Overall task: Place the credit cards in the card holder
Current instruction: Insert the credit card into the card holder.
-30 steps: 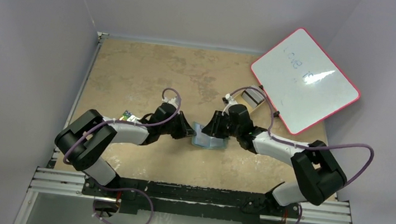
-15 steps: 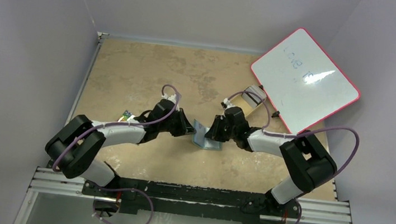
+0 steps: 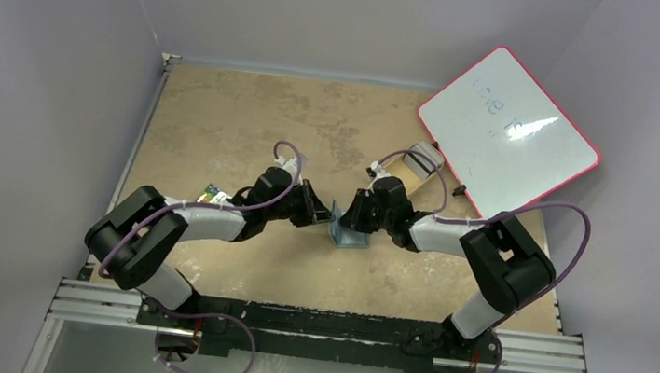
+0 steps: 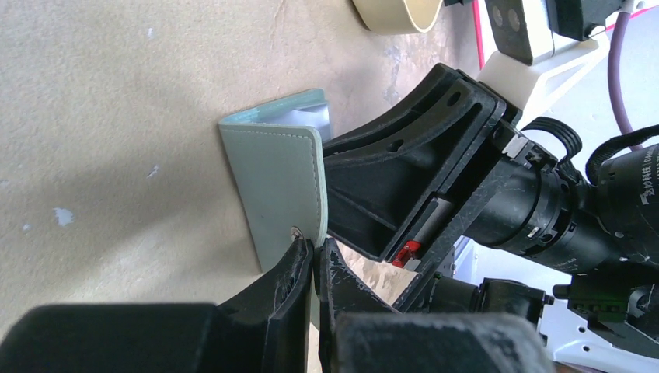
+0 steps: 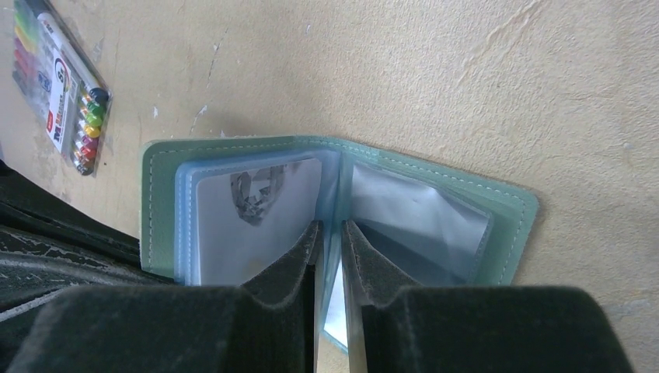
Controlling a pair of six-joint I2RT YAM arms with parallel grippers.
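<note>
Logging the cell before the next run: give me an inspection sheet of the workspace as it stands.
Surface: mottled tan table, scuffed, no spills seen.
Job's things: green card holder open, one cover on the table, the other held up; one pale card in a left sleeve; no other card made out.
Clutter: marker pack; tan tray, contents unclear; whiteboard.
Grippers: left gripper shut on the holder's cover; right gripper shut on an inner leaf.
Cables: purple cables loop off both arms, no snag seen.
Surroundings: plain grey walls; nothing else seen.
</note>
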